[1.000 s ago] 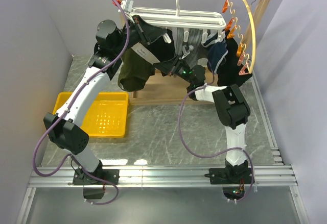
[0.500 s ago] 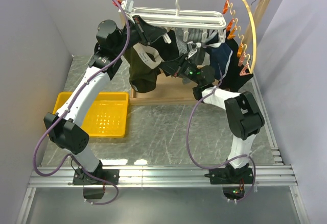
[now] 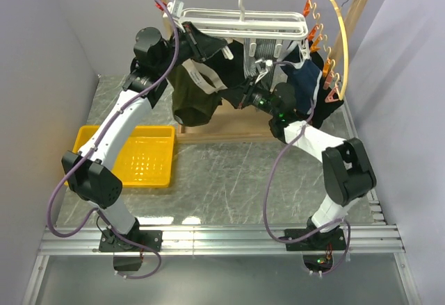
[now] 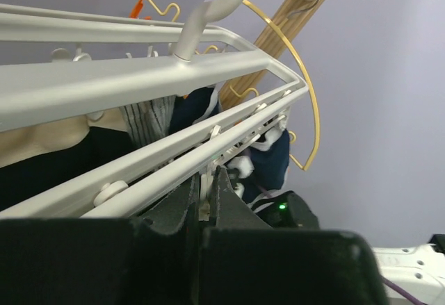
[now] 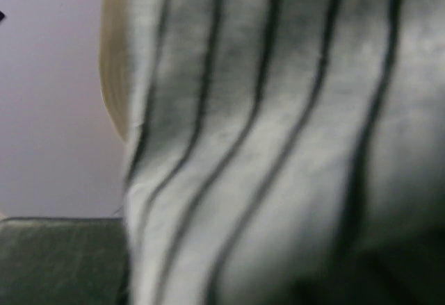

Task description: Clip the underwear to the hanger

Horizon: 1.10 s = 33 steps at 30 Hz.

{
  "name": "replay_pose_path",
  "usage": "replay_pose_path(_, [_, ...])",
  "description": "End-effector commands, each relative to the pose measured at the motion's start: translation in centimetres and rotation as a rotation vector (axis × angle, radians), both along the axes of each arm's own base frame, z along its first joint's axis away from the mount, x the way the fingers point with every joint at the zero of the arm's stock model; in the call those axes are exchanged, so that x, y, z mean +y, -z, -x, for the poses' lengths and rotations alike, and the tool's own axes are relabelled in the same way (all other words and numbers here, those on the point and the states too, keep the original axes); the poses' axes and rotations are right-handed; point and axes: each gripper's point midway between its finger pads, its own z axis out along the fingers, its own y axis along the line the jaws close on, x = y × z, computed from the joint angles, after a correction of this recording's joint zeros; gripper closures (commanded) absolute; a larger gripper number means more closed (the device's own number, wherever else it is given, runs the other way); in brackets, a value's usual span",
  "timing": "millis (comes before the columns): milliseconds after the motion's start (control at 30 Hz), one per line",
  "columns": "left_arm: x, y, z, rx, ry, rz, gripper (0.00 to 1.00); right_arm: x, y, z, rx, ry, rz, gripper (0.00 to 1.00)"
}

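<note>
The white grid hanger (image 3: 243,23) hangs by its hook from the wooden rail. In the left wrist view its bars (image 4: 139,83) cross just above my fingers. My left gripper (image 3: 208,46) (image 4: 204,197) is at the hanger's left front edge, jaws closed on a white clip (image 4: 204,190). The olive underwear (image 3: 191,103) with its beige waistband (image 3: 206,77) hangs below it. My right gripper (image 3: 242,98) is at the underwear's right edge under the hanger. Its wrist view shows mostly blurred grey striped cloth (image 5: 264,145), and its fingers are hidden.
A striped garment (image 3: 259,62), a navy garment (image 3: 302,79) and a black one hang from the hanger. A curved yellow hoop (image 3: 342,41) with orange clips hangs at the right. A yellow tray (image 3: 142,155) lies at the left on the marble table.
The right arm has swung its elbow out to the right and pushed its gripper up under the hanger. The underwear shifted slightly right. The left gripper stayed at the hanger's edge.
</note>
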Motion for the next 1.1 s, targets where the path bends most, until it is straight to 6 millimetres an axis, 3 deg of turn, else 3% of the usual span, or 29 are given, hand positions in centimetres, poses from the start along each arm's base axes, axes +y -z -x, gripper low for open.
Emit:
replay_pose_path(0, [-0.5, 2.8, 0.2, 0.071, 0.037, -0.079, 1.0, -0.9, -3.5, 0.3, -0.186, 0.111, 0.039, 1.0])
replay_pose_path(267, [-0.1, 3.9, -0.8, 0.091, -0.019, -0.128, 1.0, -1.7, -5.7, 1.3, -0.371, 0.306, 0.154, 1.0])
replay_pose_path(700, [-0.3, 3.9, -0.8, 0.098, -0.003, -0.121, 1.0, -0.2, -1.3, -1.5, -0.381, 0.318, 0.253, 0.99])
replay_pose_path(867, [-0.5, 4.0, -0.9, 0.102, 0.009, -0.118, 1.0, 0.5, -0.6, -2.3, -0.404, 0.305, 0.234, 0.92])
replay_pose_path(933, [-0.6, 3.8, -0.9, 0.098, 0.012, -0.116, 1.0, 0.6, -0.7, -2.3, -0.423, 0.302, 0.227, 0.81])
replay_pose_path(1067, [-0.7, 3.5, -0.8, 0.093, 0.021, -0.116, 1.0, 0.9, -0.7, -2.5, -0.45, 0.27, 0.215, 0.74])
